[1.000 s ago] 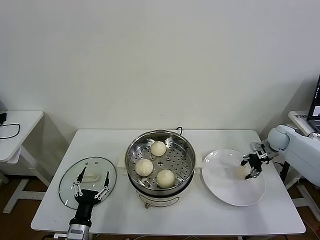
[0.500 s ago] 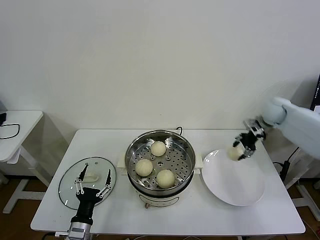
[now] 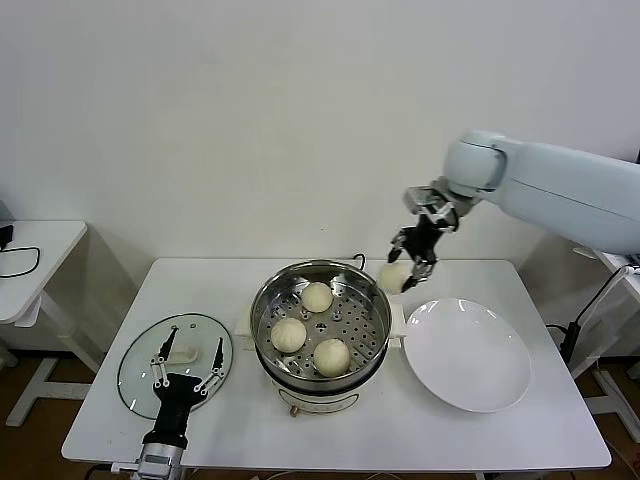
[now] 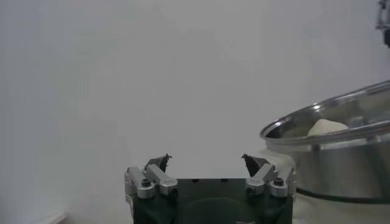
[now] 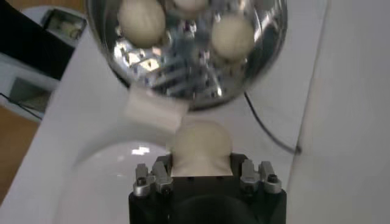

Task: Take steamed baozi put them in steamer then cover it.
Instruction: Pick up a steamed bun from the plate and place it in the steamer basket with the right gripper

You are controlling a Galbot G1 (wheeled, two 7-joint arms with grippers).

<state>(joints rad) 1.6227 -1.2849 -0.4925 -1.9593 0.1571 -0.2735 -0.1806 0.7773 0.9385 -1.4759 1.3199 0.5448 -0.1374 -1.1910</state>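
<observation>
A fourth baozi is held clamped between the fingers of the right gripper, raised in the air just beyond the right rim of the steamer and by the far left edge of the white plate; in the wrist view the bun is seen bulging out past the fingertips, with the pot beyond it. Three buns are already seated on the perforated tray, well apart from those fingers. The left gripper is held with fingers spread wide just over the near edge of the cover, which lies flat on the table left of the steamer.
</observation>
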